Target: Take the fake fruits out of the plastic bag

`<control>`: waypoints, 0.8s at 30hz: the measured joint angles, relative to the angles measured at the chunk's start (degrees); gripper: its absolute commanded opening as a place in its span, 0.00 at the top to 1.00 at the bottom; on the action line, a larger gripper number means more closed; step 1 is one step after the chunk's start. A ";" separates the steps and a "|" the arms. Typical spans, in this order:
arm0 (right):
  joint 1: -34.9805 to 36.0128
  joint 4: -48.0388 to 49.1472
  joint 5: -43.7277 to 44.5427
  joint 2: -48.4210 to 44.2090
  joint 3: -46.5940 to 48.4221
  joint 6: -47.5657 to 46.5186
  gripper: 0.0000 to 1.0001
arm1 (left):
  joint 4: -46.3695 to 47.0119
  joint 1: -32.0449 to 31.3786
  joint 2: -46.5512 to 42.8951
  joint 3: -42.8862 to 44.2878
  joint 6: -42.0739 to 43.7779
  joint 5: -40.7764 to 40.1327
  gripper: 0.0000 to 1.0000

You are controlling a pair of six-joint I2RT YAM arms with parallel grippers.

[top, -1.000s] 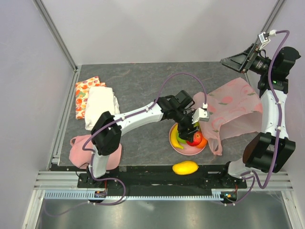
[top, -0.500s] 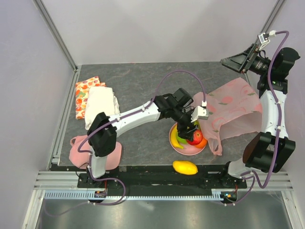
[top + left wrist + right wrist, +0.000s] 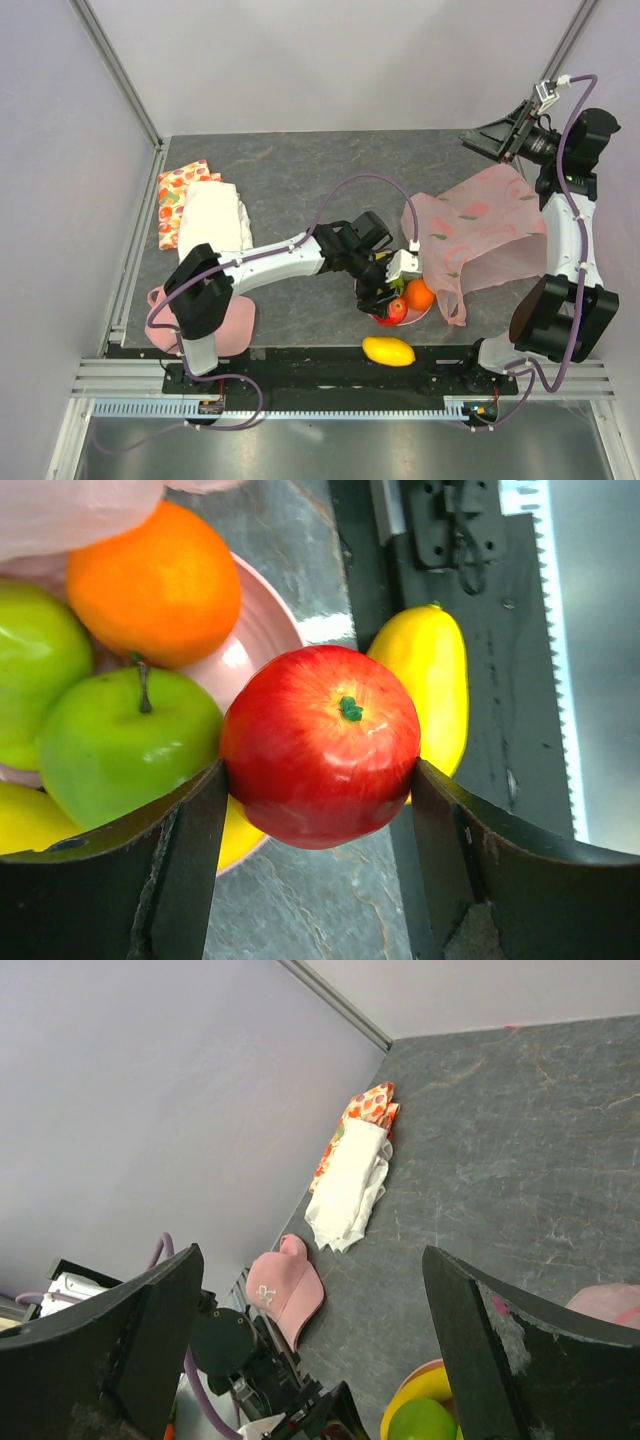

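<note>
My left gripper (image 3: 318, 776) is shut on a red apple (image 3: 320, 742), with its fingers (image 3: 190, 860) pressed on both sides, over the near rim of the pink plate (image 3: 262, 630). Two green apples (image 3: 125, 742), an orange (image 3: 155, 580) and a yellow banana (image 3: 22, 820) lie on that plate. A yellow mango (image 3: 388, 351) rests at the table's front edge. The pale-pink plastic bag (image 3: 485, 235) lies spread to the right of the plate (image 3: 415, 318). My right gripper (image 3: 480, 137) hangs open, high at the back right, holding nothing.
A pink cap (image 3: 160, 320) lies at the front left. A white cloth (image 3: 212, 220) and a fruit-printed cloth (image 3: 175, 195) lie along the left edge. Metal rails run along the front edge, by the arm bases.
My left gripper has moved toward the front edge with the red apple, uncovering the orange. The right arm has shifted slightly.
</note>
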 measured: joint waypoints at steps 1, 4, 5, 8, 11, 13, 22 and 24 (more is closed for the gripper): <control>0.00 0.02 0.00 -0.11 -0.28 0.00 0.02 | 0.90 -0.22 0.00 -0.37 -0.28 -0.83 0.87; 0.00 0.04 -0.02 -0.42 -0.96 0.00 0.02 | 4.46 -1.09 0.00 -0.59 -1.64 -3.72 0.87; 0.00 0.09 0.00 -0.46 -1.14 0.00 0.02 | 5.53 -1.42 0.00 -0.59 -2.14 -4.74 0.86; 0.00 0.17 -0.02 -0.57 -1.60 0.02 0.02 | 9.22 -2.34 0.13 -0.59 -4.37 -8.24 0.83; 0.00 0.20 0.00 -0.57 -1.64 0.04 0.02 | 11.32 -2.69 0.37 -0.59 -5.90 -10.47 0.82; 0.00 0.35 0.00 -0.57 -1.64 0.04 0.02 | 12.04 -2.78 0.50 -0.59 -6.49 -11.45 0.81; 0.00 0.37 0.00 -0.57 -1.64 0.39 0.02 | 14.56 -4.00 0.20 -5.14 -6.95 -13.79 0.88; 0.00 0.37 0.00 -0.57 -1.64 0.42 0.02 | 14.60 -4.48 -0.11 -6.40 -7.02 -13.92 0.88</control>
